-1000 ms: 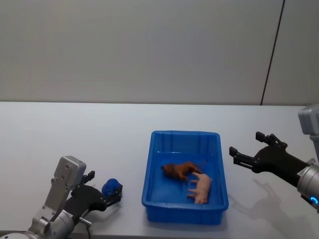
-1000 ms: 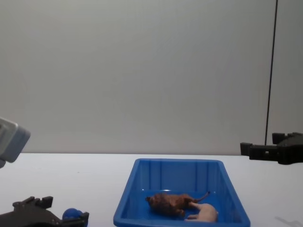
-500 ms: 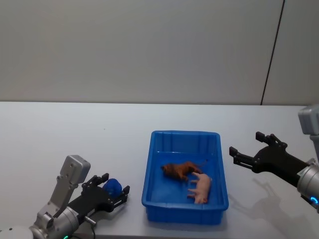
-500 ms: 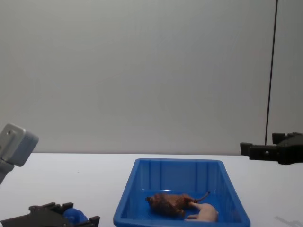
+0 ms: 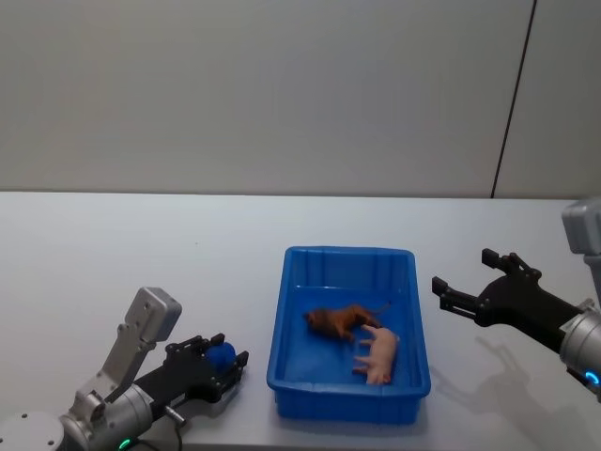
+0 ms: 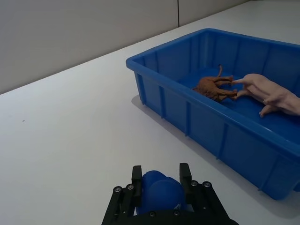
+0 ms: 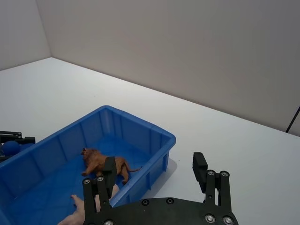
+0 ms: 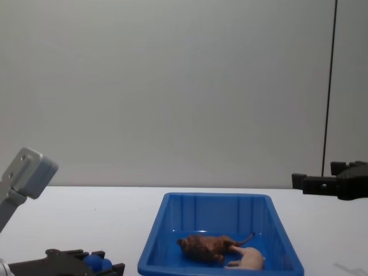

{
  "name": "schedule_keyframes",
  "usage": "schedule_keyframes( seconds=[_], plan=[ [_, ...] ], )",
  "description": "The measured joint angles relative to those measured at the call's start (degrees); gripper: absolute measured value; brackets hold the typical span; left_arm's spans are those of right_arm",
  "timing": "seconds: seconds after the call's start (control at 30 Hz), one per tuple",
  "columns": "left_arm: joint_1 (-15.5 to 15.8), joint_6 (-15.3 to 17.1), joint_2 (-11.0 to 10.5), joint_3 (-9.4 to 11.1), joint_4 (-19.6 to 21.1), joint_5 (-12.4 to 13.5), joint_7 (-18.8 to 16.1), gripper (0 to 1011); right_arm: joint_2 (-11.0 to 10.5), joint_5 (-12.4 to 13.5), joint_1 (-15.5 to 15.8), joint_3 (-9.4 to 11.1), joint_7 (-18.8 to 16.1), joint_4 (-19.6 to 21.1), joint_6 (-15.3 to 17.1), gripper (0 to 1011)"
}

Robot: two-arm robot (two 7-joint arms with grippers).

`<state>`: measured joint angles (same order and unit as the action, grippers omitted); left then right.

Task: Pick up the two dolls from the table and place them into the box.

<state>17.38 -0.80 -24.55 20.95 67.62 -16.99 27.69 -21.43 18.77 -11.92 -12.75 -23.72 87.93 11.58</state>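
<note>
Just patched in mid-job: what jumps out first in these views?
The bright blue box stands at the table's middle, with the brown doll and the pink pig lying side by side inside. To its left, the left end effector is closed around a small blue toy. The right end effector hovers open right of the box.

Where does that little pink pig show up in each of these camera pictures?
Head view: pink pig lies in the blue box, near-right part.
Left wrist view: pig beside the brown animal.
Right wrist view: pig partly behind the right gripper.
Chest view: pig at the box's near end.
Shared landmark: the brown animal next to it.
</note>
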Motion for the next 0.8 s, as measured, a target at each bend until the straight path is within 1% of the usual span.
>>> schedule_keyframes(
  seconds=[0.27,0.4,0.6,0.63,0.7,0.8],
  plan=[
    [0.1,1.0,-0.5,-0.3,1.8,0.9,0.6,430,0.0,0.0,0.0,0.0,0.0,0.0,0.0,1001],
    [0.1,1.5,-1.0,-0.7,3.6,1.8,0.4,403,0.0,0.0,0.0,0.0,0.0,0.0,0.0,1001],
    [0.5,2.4,-1.7,-1.3,7.4,4.4,-0.2,363,0.0,0.0,0.0,0.0,0.0,0.0,0.0,1001],
    [0.5,2.4,-1.7,-1.3,7.4,4.4,-0.2,358,0.0,0.0,0.0,0.0,0.0,0.0,0.0,1001],
    [1.1,2.5,-1.8,-1.4,8.8,5.7,-0.2,346,0.0,0.0,0.0,0.0,0.0,0.0,0.0,1001],
    [1.8,2.5,-1.5,-1.4,9.7,7.1,0.0,331,0.0,0.0,0.0,0.0,0.0,0.0,0.0,1001]
  ],
)
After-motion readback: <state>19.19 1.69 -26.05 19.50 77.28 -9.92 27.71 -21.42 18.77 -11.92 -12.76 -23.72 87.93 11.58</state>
